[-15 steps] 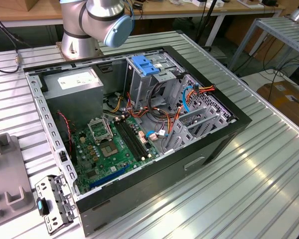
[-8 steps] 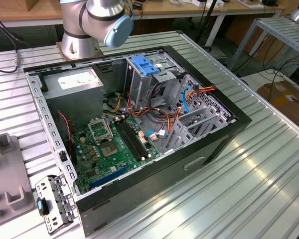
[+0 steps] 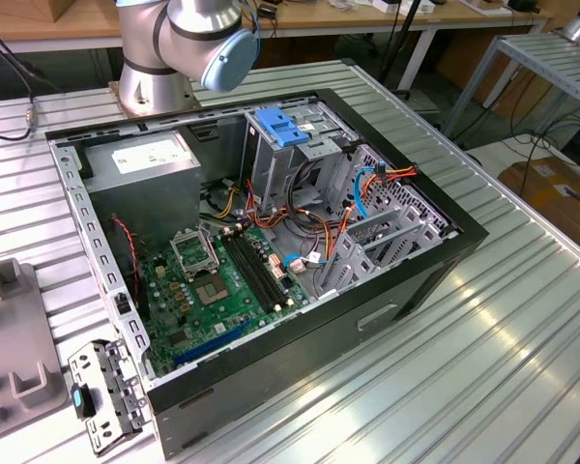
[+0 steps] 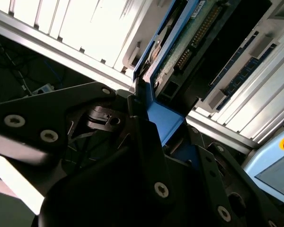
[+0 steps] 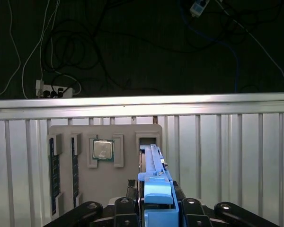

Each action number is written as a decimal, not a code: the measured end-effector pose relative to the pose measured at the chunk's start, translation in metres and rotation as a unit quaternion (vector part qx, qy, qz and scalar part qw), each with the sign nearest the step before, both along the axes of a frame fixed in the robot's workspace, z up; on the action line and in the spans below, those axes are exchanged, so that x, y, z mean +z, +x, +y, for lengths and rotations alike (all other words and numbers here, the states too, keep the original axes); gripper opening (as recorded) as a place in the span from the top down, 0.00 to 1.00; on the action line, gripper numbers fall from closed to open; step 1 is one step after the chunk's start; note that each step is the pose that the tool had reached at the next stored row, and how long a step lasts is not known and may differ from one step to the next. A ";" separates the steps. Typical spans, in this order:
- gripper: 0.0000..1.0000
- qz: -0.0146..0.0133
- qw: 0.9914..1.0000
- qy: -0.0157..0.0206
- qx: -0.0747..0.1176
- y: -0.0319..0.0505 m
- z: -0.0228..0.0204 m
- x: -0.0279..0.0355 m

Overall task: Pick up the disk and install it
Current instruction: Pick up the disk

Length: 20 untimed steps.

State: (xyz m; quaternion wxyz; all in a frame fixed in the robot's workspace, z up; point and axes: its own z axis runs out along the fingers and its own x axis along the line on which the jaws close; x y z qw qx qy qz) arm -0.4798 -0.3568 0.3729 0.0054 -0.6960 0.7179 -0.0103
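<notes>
1. Nearest to us in the first wrist view, the gripper (image 5: pixel 156 208) looks clamped across the end of the disk (image 5: pixel 154 165). Its jaws press on the blue side rails from both sides. In the second wrist view one finger (image 4: pixel 142 118) lies flat against a rail.
2. The disk hangs on edge over a slot at one corner of the grey parts tray (image 5: pixel 125 182), reaching down from the gripper toward the tray. We cannot tell whether it has lifted clear of the slot.
3. We judge the disk stiff and fairly heavy for its bulk, with smooth metal faces that could slip. The second wrist view shows a bare green circuit board and connector pins on one face. These are fragile, and the drive would not take a knock well.
4. The plastic rails on the narrow edges seem the right hold: firm, centred, and away from the board and pins.
5. Farther across the tray, a processor chip (image 5: pixel 103 150) sits in its own pocket, and memory sticks (image 5: pixel 53 175) lie in slots at the far side from the disk.
6. Beyond the tray runs the table's edge rail (image 5: pixel 142 101), with loose cables (image 5: pixel 85 47) on the floor past it.
7. In the exterior view the open computer case (image 3: pixel 300 358) lies to the tray's right in that view, its drive cage (image 3: pixel 282 130) upright inside.
</notes>
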 end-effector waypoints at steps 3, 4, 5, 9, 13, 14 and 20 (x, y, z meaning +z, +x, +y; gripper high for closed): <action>0.63 0.000 1.000 0.001 0.000 0.0000 0.0000 0.0016; 0.63 0.000 1.000 0.001 0.000 0.0000 0.0000 0.0024; 0.63 0.000 1.000 0.002 0.000 0.0001 0.0000 0.0035; 0.63 0.000 1.000 0.003 0.000 0.0000 0.0000 0.0084; 0.63 0.001 1.000 0.003 0.000 0.0000 0.0000 0.0106; 0.63 0.001 1.000 0.003 0.000 0.0000 0.0000 0.0115; 0.63 0.001 1.000 0.003 0.000 0.0000 0.0000 0.0165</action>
